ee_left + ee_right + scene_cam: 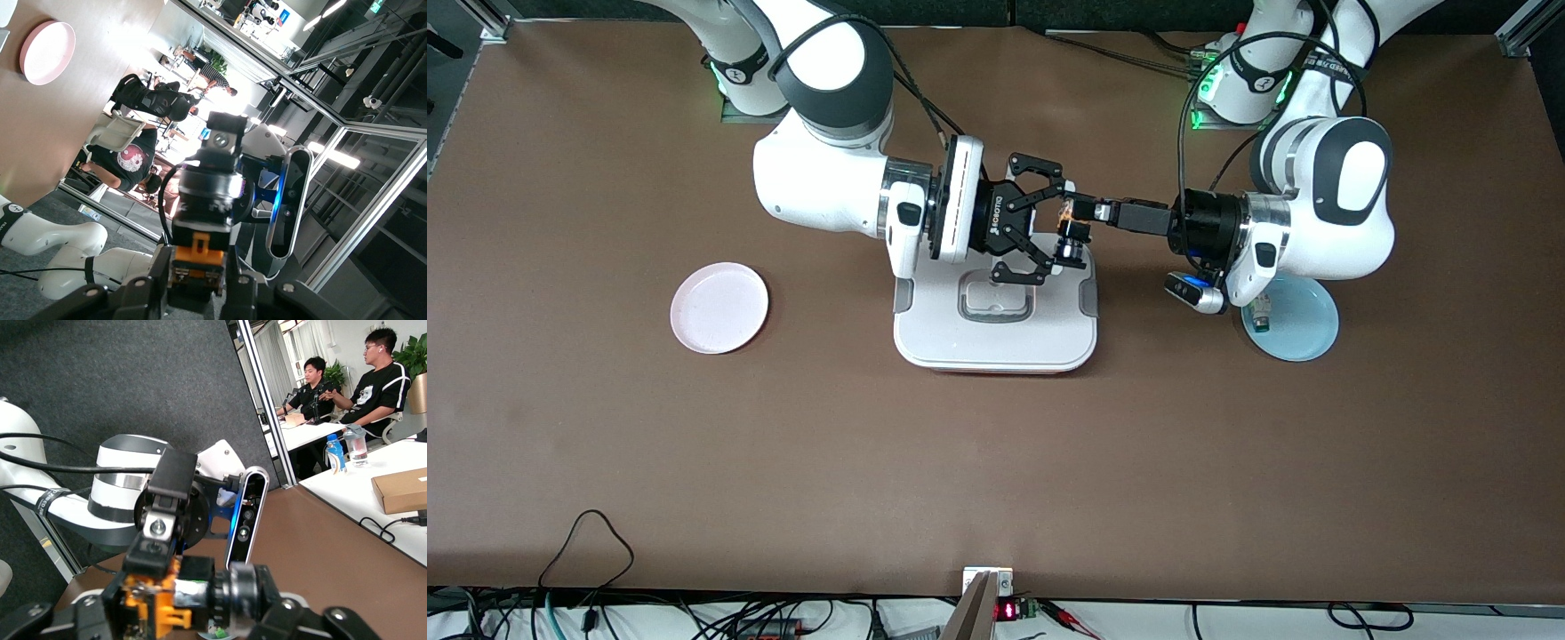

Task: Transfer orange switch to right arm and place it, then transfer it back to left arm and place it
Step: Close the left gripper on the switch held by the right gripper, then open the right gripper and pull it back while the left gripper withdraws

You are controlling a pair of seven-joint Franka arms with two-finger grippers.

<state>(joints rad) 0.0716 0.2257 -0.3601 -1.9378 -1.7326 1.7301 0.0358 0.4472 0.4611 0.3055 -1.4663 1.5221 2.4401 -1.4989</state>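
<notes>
Orange switch (1069,216) hangs above the white box (996,342), where you see both grippers meet. From the pink plate (719,308), you pass the right gripper (1049,229), marked ROBOTIQ, fingers spread around the switch. The left gripper (1080,211) pinches it. A blue plate (1303,331) lies under the left arm.

A pink plate (719,308) lies toward the right arm's end of the brown table (996,462); a pale blue plate (1303,324) toward the left arm's end holds what may be a small white-and-green component (1260,315)
</notes>
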